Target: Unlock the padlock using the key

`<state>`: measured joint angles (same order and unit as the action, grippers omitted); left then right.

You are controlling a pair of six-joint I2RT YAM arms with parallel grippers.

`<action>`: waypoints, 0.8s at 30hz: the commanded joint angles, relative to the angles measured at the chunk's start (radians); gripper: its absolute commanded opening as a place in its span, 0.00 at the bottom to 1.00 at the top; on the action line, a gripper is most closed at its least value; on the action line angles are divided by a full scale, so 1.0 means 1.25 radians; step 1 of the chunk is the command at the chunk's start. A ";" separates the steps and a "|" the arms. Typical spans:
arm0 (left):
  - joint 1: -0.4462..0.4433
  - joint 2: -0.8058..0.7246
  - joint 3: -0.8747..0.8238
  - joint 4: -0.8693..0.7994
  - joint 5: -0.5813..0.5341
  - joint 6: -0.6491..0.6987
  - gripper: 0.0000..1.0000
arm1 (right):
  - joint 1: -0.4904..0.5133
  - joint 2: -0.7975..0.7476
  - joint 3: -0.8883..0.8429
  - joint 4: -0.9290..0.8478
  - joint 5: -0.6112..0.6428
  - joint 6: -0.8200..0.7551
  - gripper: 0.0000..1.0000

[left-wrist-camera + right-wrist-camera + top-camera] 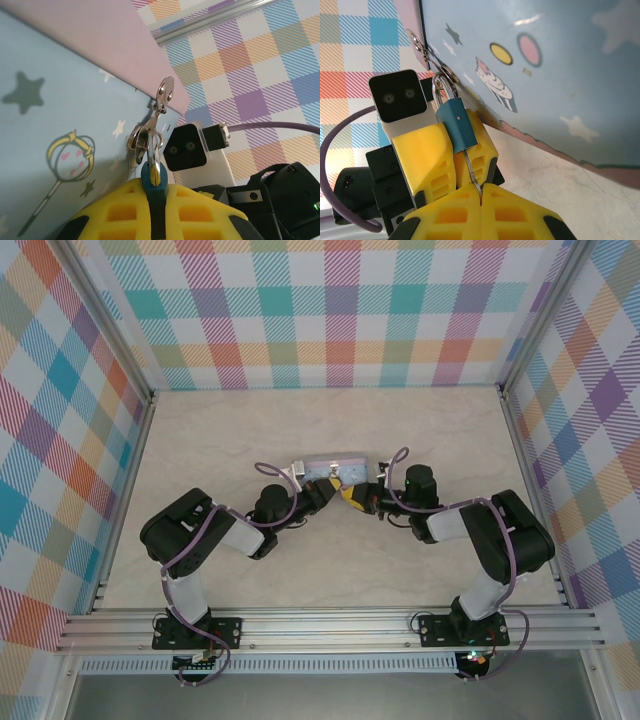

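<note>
On the pale desk (330,570), by the tin (322,467), the left end effector (154,192) squeezes the padlock (456,124), and the right end effector (481,194), facing it close up, pinches the key (471,170), whose thin stem runs straight into the padlock's bottom.

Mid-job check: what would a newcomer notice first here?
Two yellow claws meeting mid-table in front of the light-blue cartoon tin. The left claw pinches the tiny teal padlock, while the right claw grips the thin key that reaches the padlock's bottom end.
</note>
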<state>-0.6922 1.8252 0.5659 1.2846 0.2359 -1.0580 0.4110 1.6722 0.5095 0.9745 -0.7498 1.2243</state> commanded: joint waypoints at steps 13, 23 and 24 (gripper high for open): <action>-0.053 0.005 0.028 0.045 0.116 0.003 0.00 | 0.026 0.057 -0.004 0.183 0.111 0.093 0.04; -0.054 0.004 0.020 0.046 0.120 0.011 0.00 | 0.022 0.099 0.009 0.299 0.127 0.176 0.04; -0.054 0.005 0.021 0.046 0.120 0.011 0.00 | 0.022 0.098 0.008 0.300 0.129 0.177 0.04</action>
<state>-0.6922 1.8320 0.5751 1.2858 0.1902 -1.0576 0.4335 1.7836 0.4919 1.2476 -0.7017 1.4094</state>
